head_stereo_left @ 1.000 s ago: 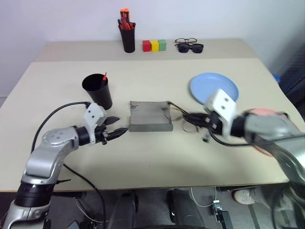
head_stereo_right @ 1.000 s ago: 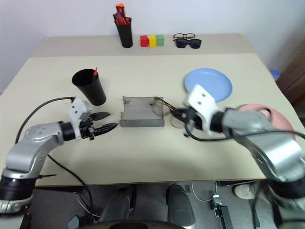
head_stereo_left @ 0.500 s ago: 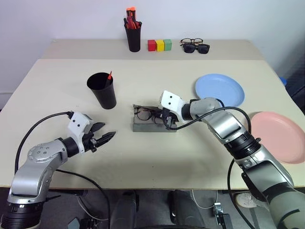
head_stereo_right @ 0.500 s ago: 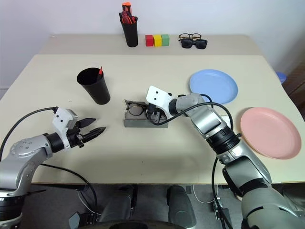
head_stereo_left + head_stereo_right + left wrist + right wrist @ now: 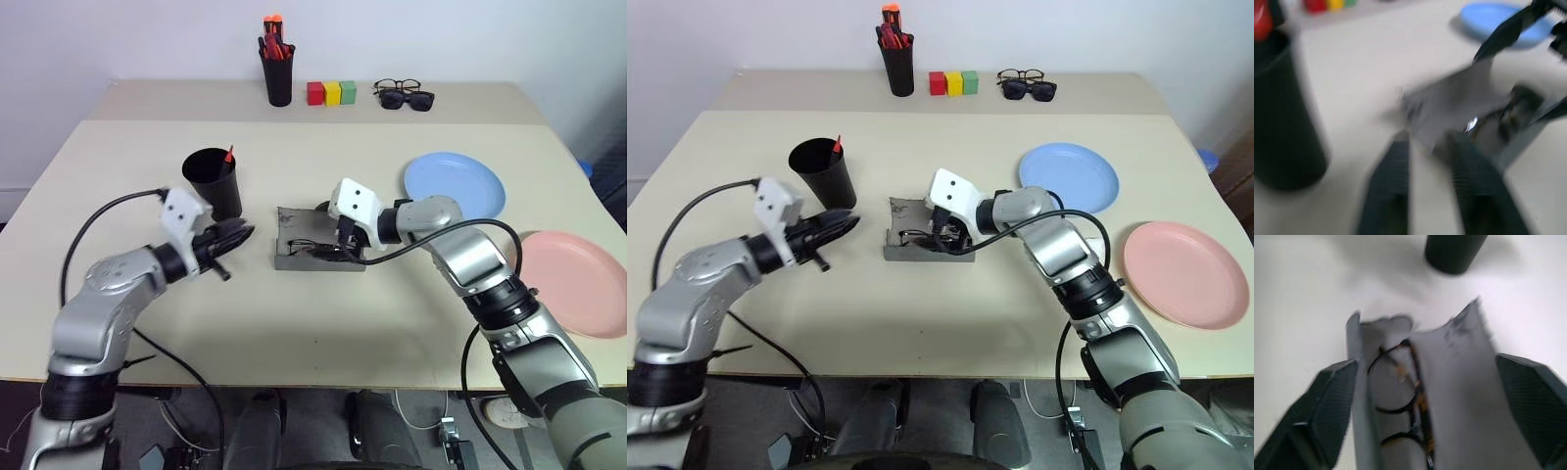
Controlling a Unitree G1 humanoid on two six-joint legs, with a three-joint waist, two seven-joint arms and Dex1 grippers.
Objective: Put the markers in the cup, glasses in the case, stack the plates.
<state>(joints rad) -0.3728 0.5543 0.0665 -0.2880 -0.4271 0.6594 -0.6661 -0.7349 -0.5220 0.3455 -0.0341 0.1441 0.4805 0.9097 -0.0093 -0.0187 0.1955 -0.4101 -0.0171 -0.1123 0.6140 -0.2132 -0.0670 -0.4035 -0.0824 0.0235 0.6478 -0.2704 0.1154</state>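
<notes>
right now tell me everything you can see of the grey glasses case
The grey glasses case is a felt-like rectangular hinged box lying open near the middle of the tan table, its lid flap folded back toward the far side. The thin black round-lensed glasses lie inside. The right gripper hangs over it with jaws wide, apart from the glasses; the left gripper, shut, points at its left end.
</notes>
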